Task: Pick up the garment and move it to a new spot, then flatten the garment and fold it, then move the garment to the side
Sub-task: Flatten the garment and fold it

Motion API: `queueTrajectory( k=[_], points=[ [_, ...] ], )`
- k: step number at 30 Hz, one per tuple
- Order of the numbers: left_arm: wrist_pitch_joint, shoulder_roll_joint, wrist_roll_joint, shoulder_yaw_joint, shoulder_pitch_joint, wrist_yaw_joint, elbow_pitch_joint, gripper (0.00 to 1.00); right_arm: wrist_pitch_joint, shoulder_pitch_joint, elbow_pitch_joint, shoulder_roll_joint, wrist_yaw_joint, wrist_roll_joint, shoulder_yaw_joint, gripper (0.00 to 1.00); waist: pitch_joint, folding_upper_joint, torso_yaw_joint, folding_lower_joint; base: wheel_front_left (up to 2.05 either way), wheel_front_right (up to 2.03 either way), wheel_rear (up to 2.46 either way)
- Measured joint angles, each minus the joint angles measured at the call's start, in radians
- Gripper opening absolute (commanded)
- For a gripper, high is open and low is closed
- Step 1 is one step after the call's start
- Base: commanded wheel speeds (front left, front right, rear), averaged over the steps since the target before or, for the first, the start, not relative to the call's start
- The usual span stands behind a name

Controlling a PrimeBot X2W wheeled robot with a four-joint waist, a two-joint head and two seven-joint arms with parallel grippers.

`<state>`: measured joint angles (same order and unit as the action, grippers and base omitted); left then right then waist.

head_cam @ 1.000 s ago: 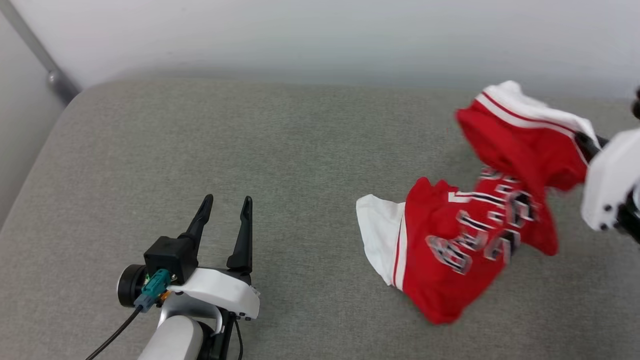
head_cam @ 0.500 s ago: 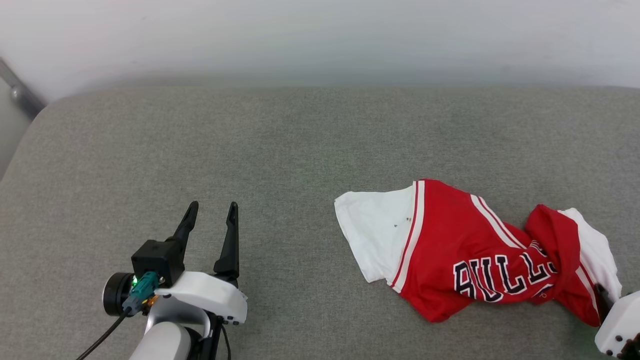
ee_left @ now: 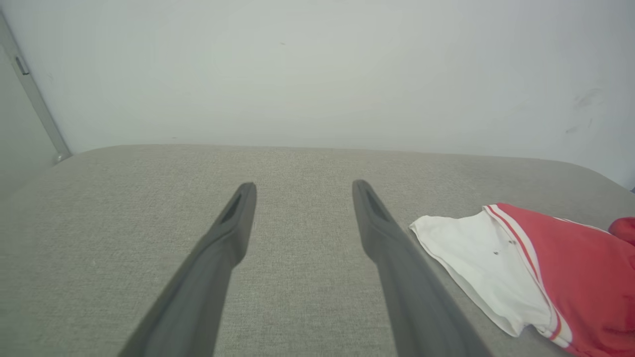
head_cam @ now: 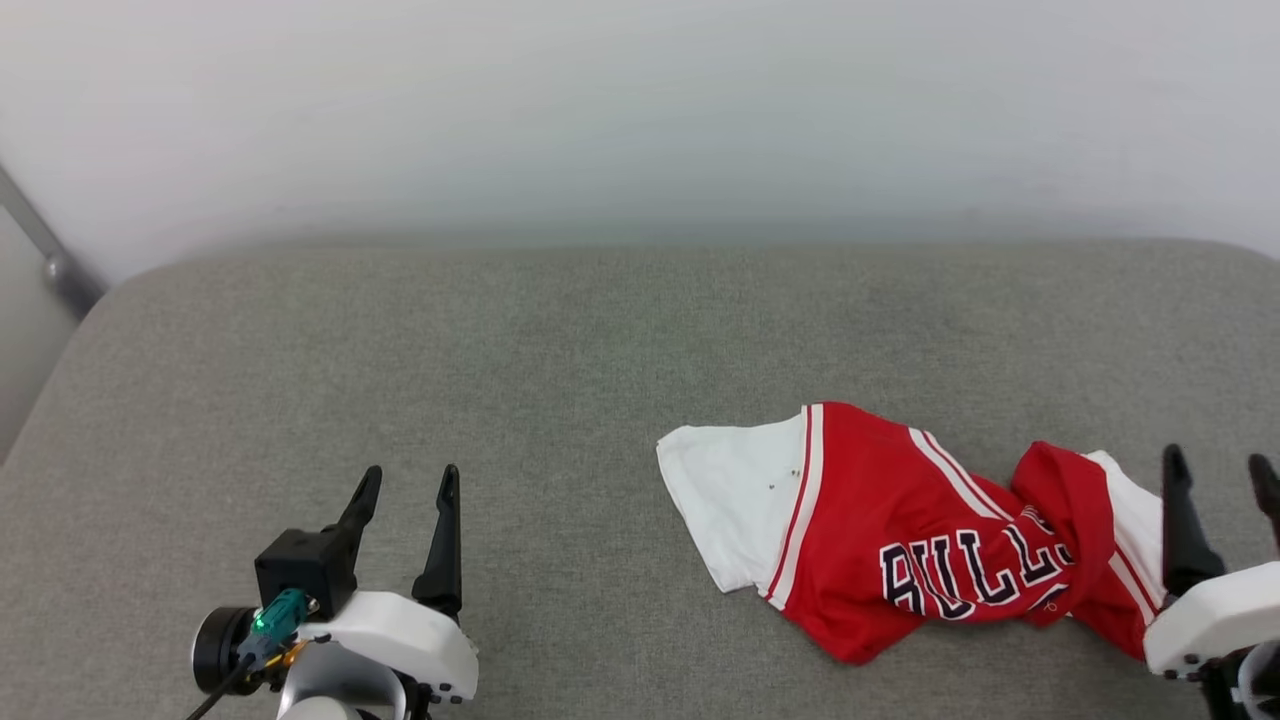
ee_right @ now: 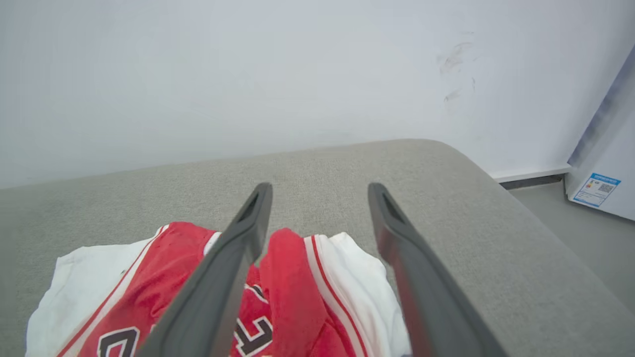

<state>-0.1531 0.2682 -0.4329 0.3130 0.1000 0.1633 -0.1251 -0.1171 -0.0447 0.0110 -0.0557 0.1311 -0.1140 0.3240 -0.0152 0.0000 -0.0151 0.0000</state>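
The garment (head_cam: 900,530), a red jersey with white sleeves, striped trim and dark white-edged lettering, lies partly crumpled on the grey cushion at the right. Its white sleeve (ee_left: 491,263) points left. My right gripper (head_cam: 1218,468) stands open at the garment's right end, its fingers (ee_right: 233,258) above the bunched red and white cloth (ee_right: 307,292), with nothing between them. My left gripper (head_cam: 408,482) is open and empty at the lower left, well apart from the garment (ee_left: 570,277).
The grey cushioned surface (head_cam: 400,350) runs back to a pale wall. Its rounded right edge (ee_right: 496,188) drops to a floor where a white cabinet (ee_right: 605,183) stands. A metal pole (head_cam: 50,260) leans at the far left.
My right gripper lowered the lifted garment onto the cushion, opened and let it go. The garment now lies stretched out, bunched at its right end. The head camera has shifted. The left gripper stays open.
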Motion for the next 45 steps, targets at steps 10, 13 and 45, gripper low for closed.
queueTrajectory(
  k=[10,13,45],
  points=[
    [0.025,0.011,-0.016,-0.003,-0.034,0.013,0.004,1.00,0.048,0.123,-0.139,0.000,0.000,-0.005,-0.156,1.00,0.045,0.0000,0.018,-0.0001,0.00,0.00,0.00],
    [0.037,0.015,-0.024,-0.004,-0.035,0.014,-0.003,1.00,0.046,0.151,-0.161,0.002,0.000,-0.010,-0.189,1.00,0.049,0.0000,0.029,-0.0001,0.00,0.00,0.00],
    [0.855,0.073,-0.188,0.313,0.685,-0.292,-0.411,1.00,0.105,0.006,-0.140,0.004,0.000,-0.081,-0.283,1.00,-0.234,0.0000,0.207,0.0002,0.00,0.00,0.00]
  ],
)
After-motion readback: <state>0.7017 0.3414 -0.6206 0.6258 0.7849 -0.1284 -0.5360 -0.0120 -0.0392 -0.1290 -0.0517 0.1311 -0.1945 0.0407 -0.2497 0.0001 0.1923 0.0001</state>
